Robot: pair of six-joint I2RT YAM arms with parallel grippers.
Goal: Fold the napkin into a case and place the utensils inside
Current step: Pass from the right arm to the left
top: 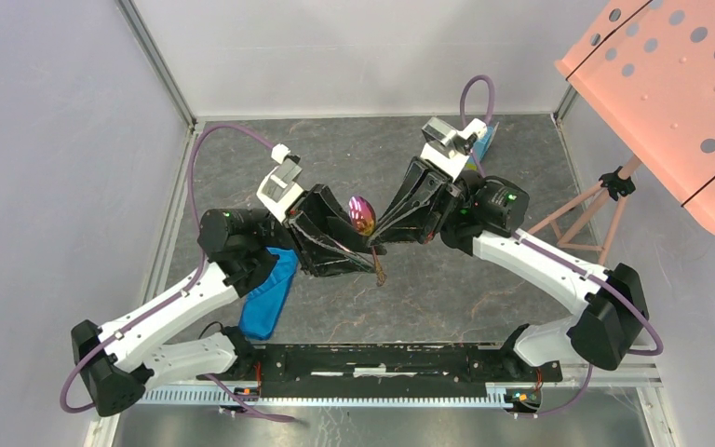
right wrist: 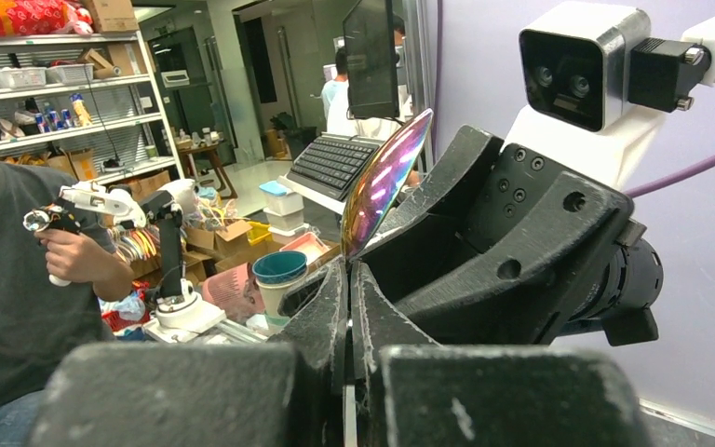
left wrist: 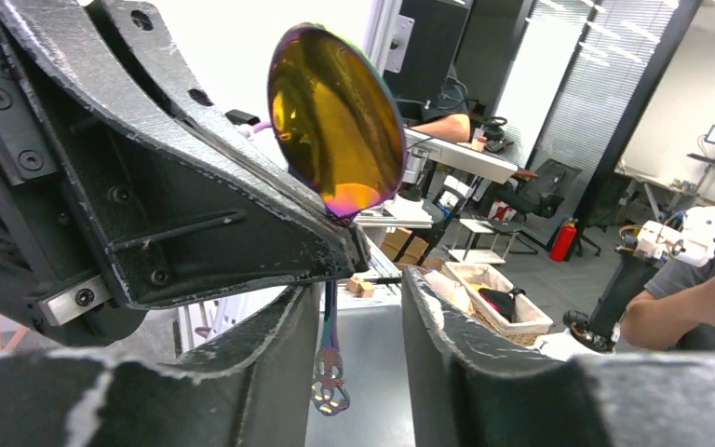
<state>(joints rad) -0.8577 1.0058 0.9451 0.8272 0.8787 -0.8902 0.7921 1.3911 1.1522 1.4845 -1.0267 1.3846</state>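
Note:
A copper-gold spoon [top: 363, 216] with a rainbow sheen hangs in the air over the middle of the table, bowl up and handle pointing down. My right gripper [top: 379, 244] is shut on its neck just under the bowl [right wrist: 386, 182]. My left gripper [top: 361, 259] faces it, jaws apart, one on each side of the handle's cut-out end [left wrist: 331, 386]. The handle lies close to the left finger [left wrist: 270, 372], and there is a clear gap to the other finger [left wrist: 447, 354]. The bright blue napkin [top: 268, 298] lies as a narrow folded oblong under the left arm. I see no other utensils.
A pink perforated board [top: 680, 84] on a stand leans in at the upper right. A small light-blue block piece [top: 486, 140] sits at the back behind the right arm. The dark grey table mat [top: 465, 289] is walled in by pale panels.

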